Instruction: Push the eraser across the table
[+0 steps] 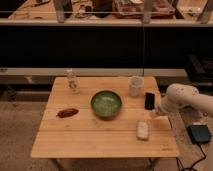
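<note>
Table point(90, 142) of pale planks carries everything here. At its far left stands a small clear bottle point(73, 80), and nearer, on the left side, lies a reddish-brown oblong item point(67, 112). In the middle sits a green bowl point(106, 104). Right of it, toward the far edge, stands a white cup point(135, 85). Near the right front lies a whitish rounded block point(143, 130). The eraser point(149, 100), a flat black slab, rests close to the right edge, between cup and block. The gripper point(156, 111) sits low just beside the eraser's near right corner, fingers closed and holding nothing. Contact cannot be made out. By my reading the push has hardly begun: the eraser lies at the right side, with the whole width of the table to cross.
</note>
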Controlling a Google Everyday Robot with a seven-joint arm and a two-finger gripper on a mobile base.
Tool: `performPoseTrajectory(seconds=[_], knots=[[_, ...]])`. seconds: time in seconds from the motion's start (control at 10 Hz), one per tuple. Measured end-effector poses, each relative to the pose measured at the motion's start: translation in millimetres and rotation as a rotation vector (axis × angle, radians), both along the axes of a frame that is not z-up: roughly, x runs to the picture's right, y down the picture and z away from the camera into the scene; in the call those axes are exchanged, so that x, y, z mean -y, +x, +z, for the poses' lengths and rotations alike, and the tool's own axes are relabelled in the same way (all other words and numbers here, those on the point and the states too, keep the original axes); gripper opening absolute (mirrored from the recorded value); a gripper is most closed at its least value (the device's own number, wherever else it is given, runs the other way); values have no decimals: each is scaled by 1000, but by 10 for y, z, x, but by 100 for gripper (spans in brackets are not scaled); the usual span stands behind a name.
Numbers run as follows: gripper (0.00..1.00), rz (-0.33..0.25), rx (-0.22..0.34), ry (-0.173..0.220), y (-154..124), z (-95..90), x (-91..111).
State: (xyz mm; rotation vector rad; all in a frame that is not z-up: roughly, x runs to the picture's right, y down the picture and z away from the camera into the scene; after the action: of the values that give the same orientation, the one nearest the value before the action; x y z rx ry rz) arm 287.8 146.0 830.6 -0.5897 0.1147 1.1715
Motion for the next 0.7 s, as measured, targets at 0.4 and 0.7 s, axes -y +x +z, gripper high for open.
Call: performPoseTrajectory(seconds=[0.4, 0.7], knots=[[0, 127, -65, 127, 133, 412, 800], [0, 191, -64, 216, 243, 942, 1250]])
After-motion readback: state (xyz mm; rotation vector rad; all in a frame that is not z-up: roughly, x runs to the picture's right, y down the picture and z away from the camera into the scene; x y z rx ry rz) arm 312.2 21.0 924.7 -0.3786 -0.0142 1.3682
